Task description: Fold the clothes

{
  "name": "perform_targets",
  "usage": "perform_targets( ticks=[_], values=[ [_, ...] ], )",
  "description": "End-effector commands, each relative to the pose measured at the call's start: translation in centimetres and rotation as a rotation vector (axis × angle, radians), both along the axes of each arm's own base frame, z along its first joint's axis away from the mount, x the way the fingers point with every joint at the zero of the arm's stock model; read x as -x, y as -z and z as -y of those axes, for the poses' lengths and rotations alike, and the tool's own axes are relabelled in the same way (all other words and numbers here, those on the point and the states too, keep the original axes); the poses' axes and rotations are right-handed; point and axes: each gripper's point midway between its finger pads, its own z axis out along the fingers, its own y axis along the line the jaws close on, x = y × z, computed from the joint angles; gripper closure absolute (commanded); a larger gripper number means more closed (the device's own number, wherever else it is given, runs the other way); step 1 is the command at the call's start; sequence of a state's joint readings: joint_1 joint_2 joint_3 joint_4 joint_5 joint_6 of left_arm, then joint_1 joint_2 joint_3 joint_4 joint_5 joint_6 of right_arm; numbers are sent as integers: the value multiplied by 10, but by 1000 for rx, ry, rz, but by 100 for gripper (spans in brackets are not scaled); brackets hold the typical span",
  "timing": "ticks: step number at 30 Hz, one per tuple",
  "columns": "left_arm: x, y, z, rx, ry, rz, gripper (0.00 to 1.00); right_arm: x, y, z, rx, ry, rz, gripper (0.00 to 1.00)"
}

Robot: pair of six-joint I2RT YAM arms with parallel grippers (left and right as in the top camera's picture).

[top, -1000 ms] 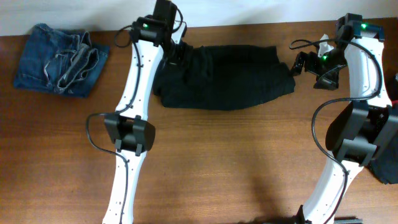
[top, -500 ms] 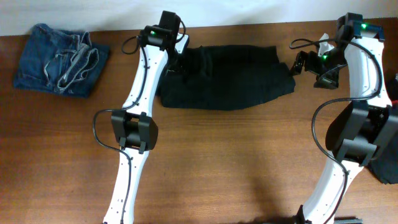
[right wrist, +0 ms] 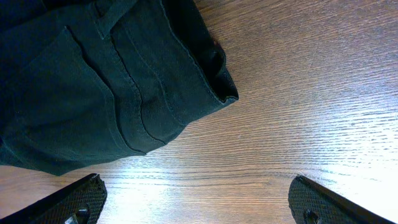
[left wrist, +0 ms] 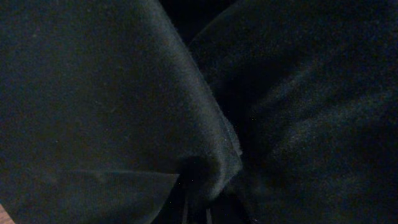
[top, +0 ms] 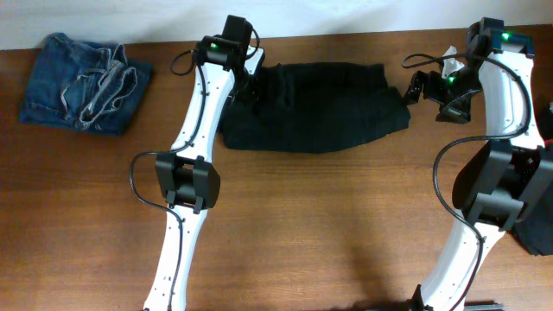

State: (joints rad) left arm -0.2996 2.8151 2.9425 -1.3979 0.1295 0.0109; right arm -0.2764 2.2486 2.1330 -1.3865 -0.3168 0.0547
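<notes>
The black trousers (top: pixel 315 108) lie folded into a wide bundle at the back middle of the table. My left gripper (top: pixel 248 89) is down on their left end. In the left wrist view black cloth (left wrist: pixel 112 93) fills the frame, and a ridge of it runs down into my left gripper (left wrist: pixel 198 213), which is shut on that fold. My right gripper (top: pixel 429 90) hovers just right of the trousers' right end. It is wide open (right wrist: pixel 196 202) over bare wood, with the trousers' stitched corner (right wrist: pixel 93 81) ahead and to the left of its fingertips (right wrist: pixel 78 198).
Faded blue jeans (top: pixel 82 82) lie bunched at the back left corner. A dark garment (top: pixel 540 226) shows at the right edge behind the right arm's base. The table's back edge (top: pixel 346 36) runs just behind the trousers. Bare wood (top: pixel 328 225) spreads across the front.
My left gripper came down onto the trousers' left end and closed on a fold of the cloth. The right arm has not moved.
</notes>
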Motion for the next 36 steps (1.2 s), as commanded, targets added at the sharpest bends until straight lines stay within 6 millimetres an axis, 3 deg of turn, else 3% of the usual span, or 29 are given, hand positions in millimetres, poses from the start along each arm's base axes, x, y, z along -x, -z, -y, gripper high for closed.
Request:
perform_targets(
  ticks=[1, 5, 12, 23, 27, 36],
  values=[
    [2, 10, -4, -8, -1, -24, 99, 0, 1, 0, -11, -10, 4, 1],
    [11, -3, 0, -8, 9, -34, 99, -1, 1, 0, -10, -10, 8, 1],
    [30, -50, 11, 0, 35, -13, 99, -2, 1, 1, -8, -10, 14, 2],
    [36, -87, 13, 18, 42, 40, 99, -1, 1, 0, -9, -14, 11, 1],
    [43, -93, 12, 25, 19, 19, 99, -2, 1, 0, -8, -14, 12, 1],
    [70, -90, 30, 50, 67, -68, 99, -1, 1, 0, -9, -14, 12, 1]
  ],
)
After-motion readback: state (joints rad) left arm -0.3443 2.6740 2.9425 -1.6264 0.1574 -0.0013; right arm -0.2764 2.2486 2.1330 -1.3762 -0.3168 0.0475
